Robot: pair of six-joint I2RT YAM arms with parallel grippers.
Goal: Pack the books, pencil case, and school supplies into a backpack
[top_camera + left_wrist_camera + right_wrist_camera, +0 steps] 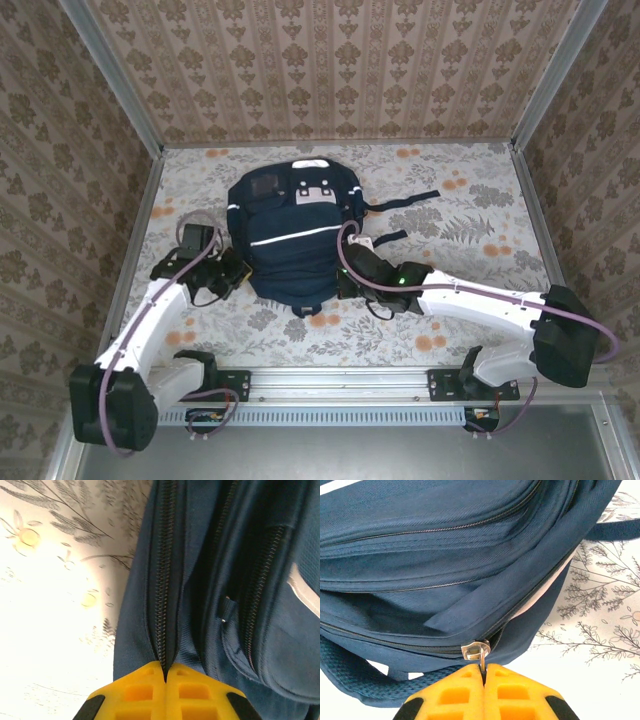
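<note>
Your right end effector (484, 670) pinches the metal zipper pull (479, 652) on the edge of the backpack (290, 240); your left end effector (165, 674) is pressed together at the zip seam (162, 605) opposite. The backpack lies flat on the tabletop (470, 200), soft and slumpy, so I'd hold that stiff pull.

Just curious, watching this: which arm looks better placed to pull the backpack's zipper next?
Right, probably. The right gripper is shut on the metal zipper pull of the backpack. The left gripper pinches fabric at the zipper seam, so it likely just steadies the bag.
</note>
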